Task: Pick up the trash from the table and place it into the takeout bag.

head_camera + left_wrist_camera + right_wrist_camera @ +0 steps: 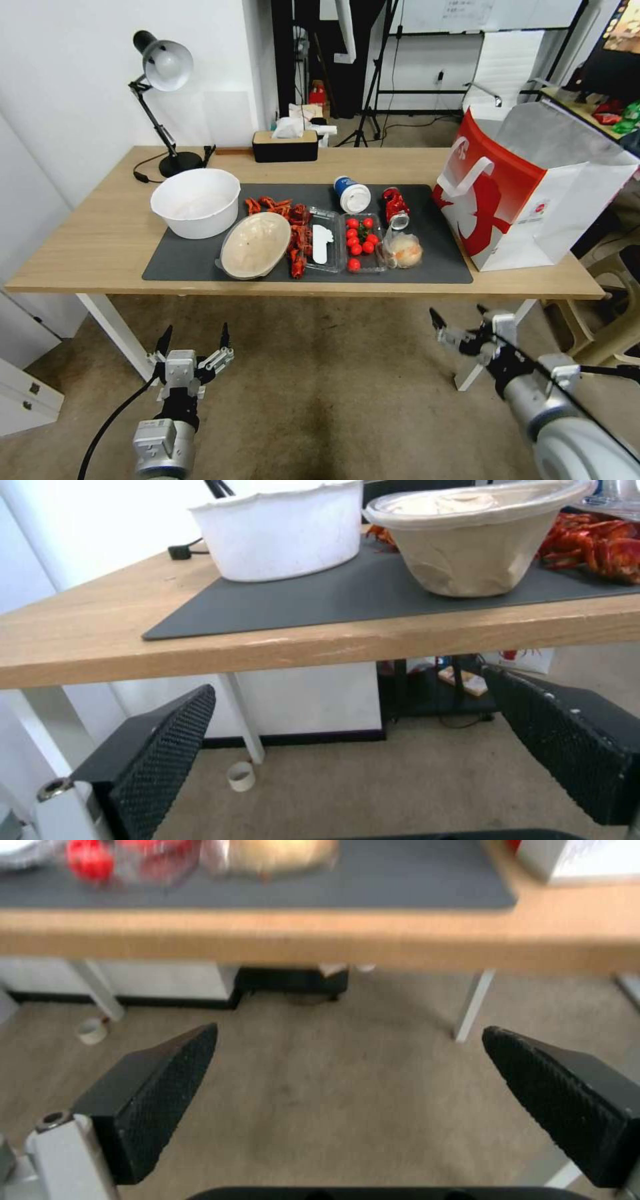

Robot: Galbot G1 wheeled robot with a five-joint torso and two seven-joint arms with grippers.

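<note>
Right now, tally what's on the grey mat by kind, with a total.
Bowls: 2, white bowl, beige bowl
Cups: 1, blue-white cup
Cans: 1, crushed red can
Clear trays: 2, spoon tray, tomato tray
Wrappers: 1, clear wrapper
Crayfish-shell heaps: 1, red shells
Total: 8

Left arm: I saw a silver-grey cylindrical forearm ending in a black wrist, below the near edge of the table [100, 233].
Left cable: a black cable looped out from that arm's side.
Left gripper [193, 339]: a pale metal block with silver linkages carried two slim black fingers [163, 750], spread apart.
Finger pads: black, wedge-shaped, with a fine knurled grid; one silver screw sat at a finger's base.
Right arm: thicker, light grey and rounded, with a black wrist section and a thin black cable along it.
Right gripper [459, 319]: I noted the same black pointed fingers [160, 1090], parted, on silver linkages.
</note>
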